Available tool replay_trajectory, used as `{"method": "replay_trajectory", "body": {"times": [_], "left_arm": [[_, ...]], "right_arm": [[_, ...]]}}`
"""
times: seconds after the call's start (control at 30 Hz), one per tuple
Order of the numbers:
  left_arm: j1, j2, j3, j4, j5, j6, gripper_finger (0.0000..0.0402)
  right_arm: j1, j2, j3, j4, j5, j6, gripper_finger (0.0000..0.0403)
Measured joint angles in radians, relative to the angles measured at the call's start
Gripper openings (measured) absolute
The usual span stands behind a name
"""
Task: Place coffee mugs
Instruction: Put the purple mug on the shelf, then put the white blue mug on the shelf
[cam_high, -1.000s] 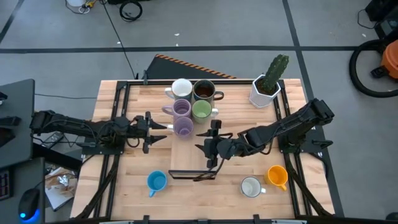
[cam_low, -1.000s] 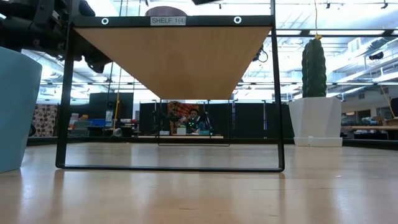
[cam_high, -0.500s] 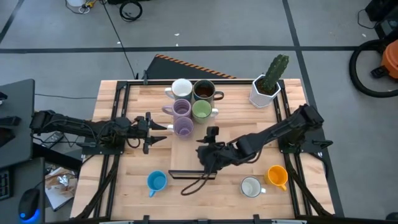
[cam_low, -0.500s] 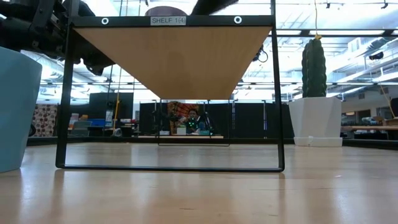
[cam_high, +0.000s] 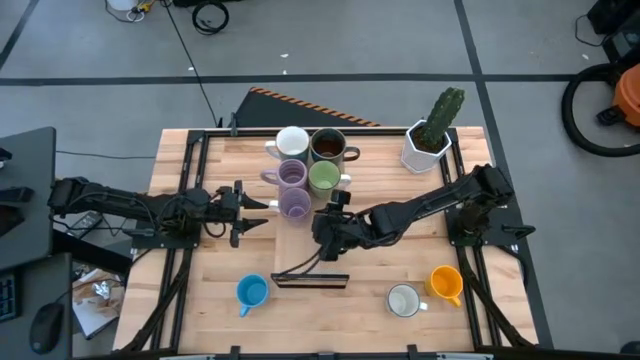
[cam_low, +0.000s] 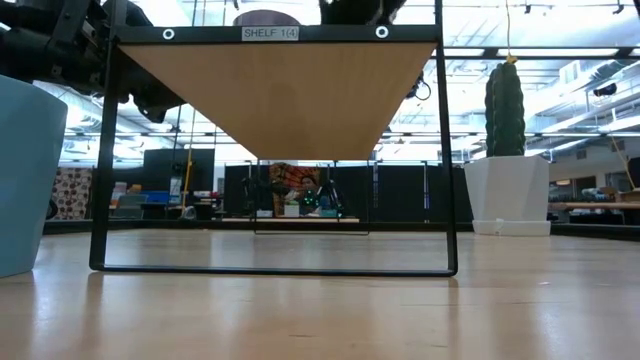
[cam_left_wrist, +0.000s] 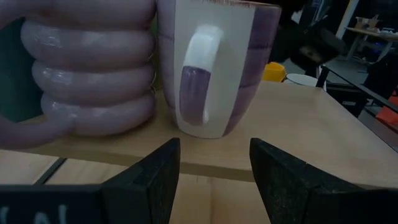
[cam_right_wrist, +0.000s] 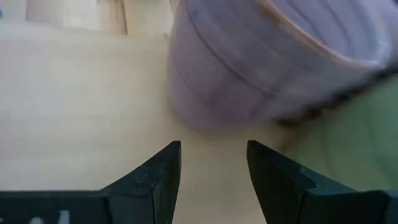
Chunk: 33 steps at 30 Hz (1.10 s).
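1. On the tabletop (cam_high: 200, 290), a cactus pot (cam_high: 428, 146) sits at the far right corner.
2. Left of the pot: white mug (cam_high: 291, 141), brown mug (cam_high: 329, 146), two lilac mugs (cam_high: 292, 176), green mug (cam_high: 323, 178).
3. Right end effector (cam_high: 322, 222), fingers parted and empty, is beside the green mug.
4. Left end effector (cam_high: 262, 213), open, is near the lilac mugs.
5. Blue mug (cam_high: 252, 292), second white mug (cam_high: 403, 300) and orange mug (cam_high: 446, 283) sit along the near edge.

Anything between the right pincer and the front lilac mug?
Nothing: in the right wrist view only bare wood of the shelf separates the open right pincer from the lilac mug.
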Motion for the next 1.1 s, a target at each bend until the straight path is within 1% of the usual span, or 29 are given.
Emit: {"method": "replay_trajectory", "body": {"times": [0.2, 0.43, 0.57, 0.7, 0.97, 1.1], "left_arm": [[0.0, 0.0, 0.0, 0.0, 0.0, -0.004, 0.0201], [0.0, 0.0, 0.0, 0.0, 0.0, -0.005, 0.0201], [0.0, 0.0, 0.0, 0.001, 0.003, -0.005, 0.0201], [-0.001, 0.0, 0.0, 0.001, 0.014, 0.001, 0.0201], [-0.001, 0.0, 0.0, -0.005, 0.022, 0.001, 0.0201], [-0.001, 0.0, 0.0, -0.029, 0.07, 0.01, 0.0201]], "right_arm": [[-0.022, 0.026, 0.001, 0.043, -0.045, -0.004, 0.0189], [-0.044, 0.031, 0.0, 0.062, -0.067, -0.016, 0.0189], [-0.048, 0.031, 0.0, 0.085, -0.106, -0.031, 0.0189], [-0.047, 0.031, 0.0, 0.1, -0.11, -0.049, 0.0189], [-0.051, 0.031, 0.0, 0.081, -0.108, -0.051, 0.0189], [-0.046, 0.01, 0.0, 0.022, -0.111, -0.038, 0.0189]]}}
